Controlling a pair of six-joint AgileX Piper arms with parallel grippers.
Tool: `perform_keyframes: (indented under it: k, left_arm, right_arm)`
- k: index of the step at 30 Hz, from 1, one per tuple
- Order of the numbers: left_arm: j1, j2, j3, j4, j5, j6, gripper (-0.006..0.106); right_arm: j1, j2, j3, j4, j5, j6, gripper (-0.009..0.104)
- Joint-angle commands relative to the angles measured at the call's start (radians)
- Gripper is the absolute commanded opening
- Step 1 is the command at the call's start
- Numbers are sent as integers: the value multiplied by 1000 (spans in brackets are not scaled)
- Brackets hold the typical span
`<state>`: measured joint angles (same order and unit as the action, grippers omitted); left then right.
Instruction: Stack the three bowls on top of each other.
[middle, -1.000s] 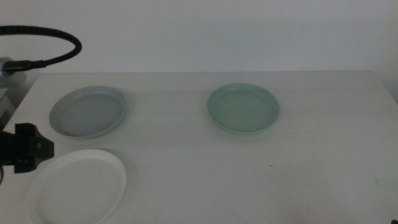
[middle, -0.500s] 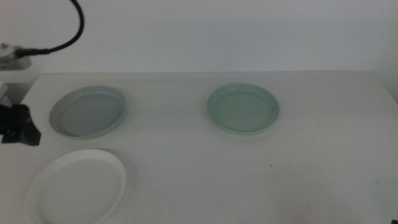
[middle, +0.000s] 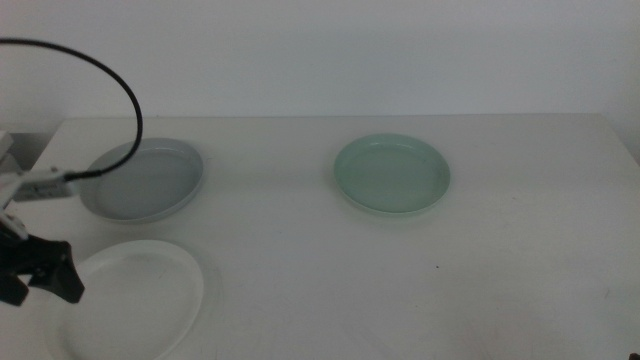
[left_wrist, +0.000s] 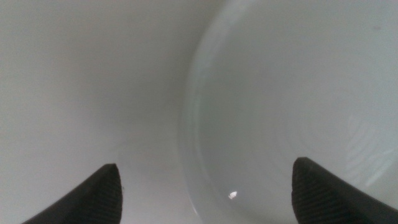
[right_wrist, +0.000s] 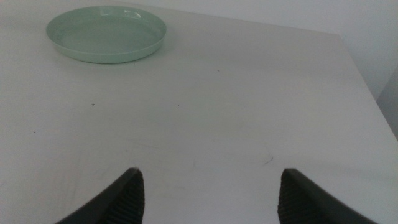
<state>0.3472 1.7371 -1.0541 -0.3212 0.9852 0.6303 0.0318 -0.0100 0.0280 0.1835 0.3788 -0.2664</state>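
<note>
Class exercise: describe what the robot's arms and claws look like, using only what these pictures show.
The left claw is matt black and blocky, trailed by a looping black cable from a pale connector. Both wrist views show two dark, wedge-shaped jaws; the right claw has finely ribbed tips. No markings show.

White bowl (middle: 130, 300), grey bowl (middle: 143, 179), mint green bowl (middle: 391, 173); white table (middle: 400, 290); black left gripper (middle: 35, 275).
</note>
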Motion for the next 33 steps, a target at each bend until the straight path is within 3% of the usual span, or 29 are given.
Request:
perform_keyframes:
  k: [1,4,7,10,17,24,33]
  left_arm:
    - [1,8,-27,-33,-12,3,105]
    - [1,52,-27,-32,-34,3,104]
    - [1,84,-27,-32,-36,3,93]
    - [1,101,-27,-33,-32,3,70]
    - [1,102,-27,-30,14,-17,0]
    - [-23,16,-27,-41,113,-91,0]
    - [-312,-98,-93,-101,113,-241,0]
  right_arm:
    - [-7,-27,-6,-4,-75,-9,55]
    - [-7,-27,-6,-4,-75,-9,55]
    - [-7,-27,-6,-4,-75,-9,55]
    - [-7,-27,-6,-4,-75,-9,55]
    - [-7,-27,-6,-3,-75,-9,55]
    - [-7,-27,-6,-3,-75,-9,55]
    - [-7,-27,-6,-3,-75,-9,55]
